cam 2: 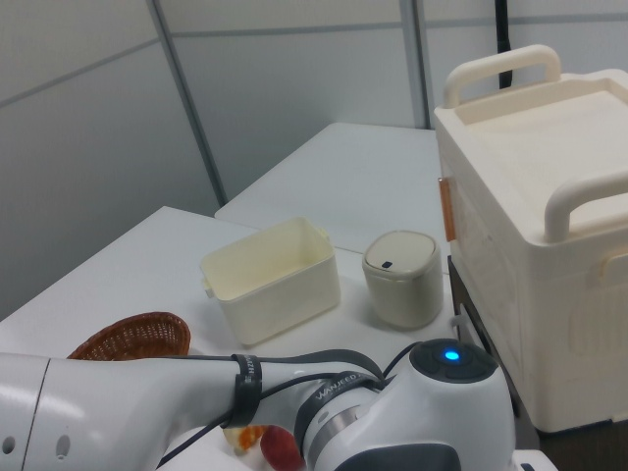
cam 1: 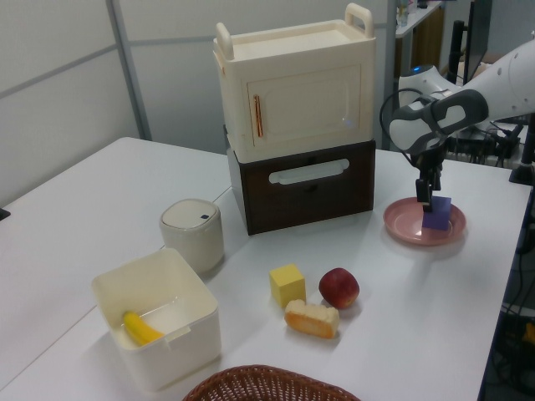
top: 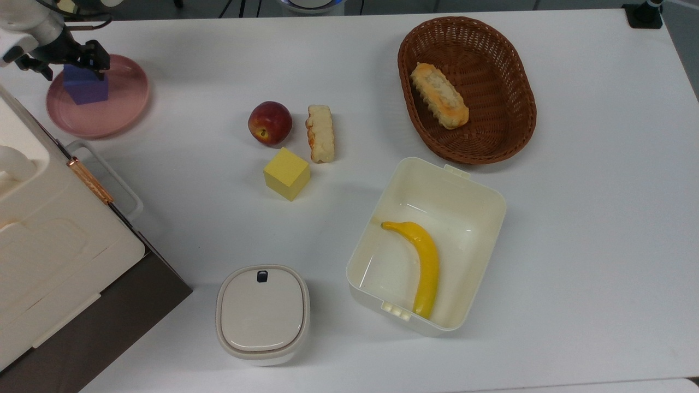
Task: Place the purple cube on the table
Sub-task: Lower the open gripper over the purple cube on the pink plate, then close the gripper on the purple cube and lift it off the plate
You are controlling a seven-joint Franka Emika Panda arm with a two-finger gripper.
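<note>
The purple cube is on the round pink plate at the top view's far left. My gripper comes down on it from above, its black fingers around the cube's top, still open. The cube still touches the plate. The white table spreads under everything. In the right view, the arm's white body is close in the foreground.
A cream cabinet on a brown drawer unit stands beside the plate. A peach, a pastry and a yellow cube lie mid-table. Also on the table are a basket with bread, an open box with a banana and a lidded canister.
</note>
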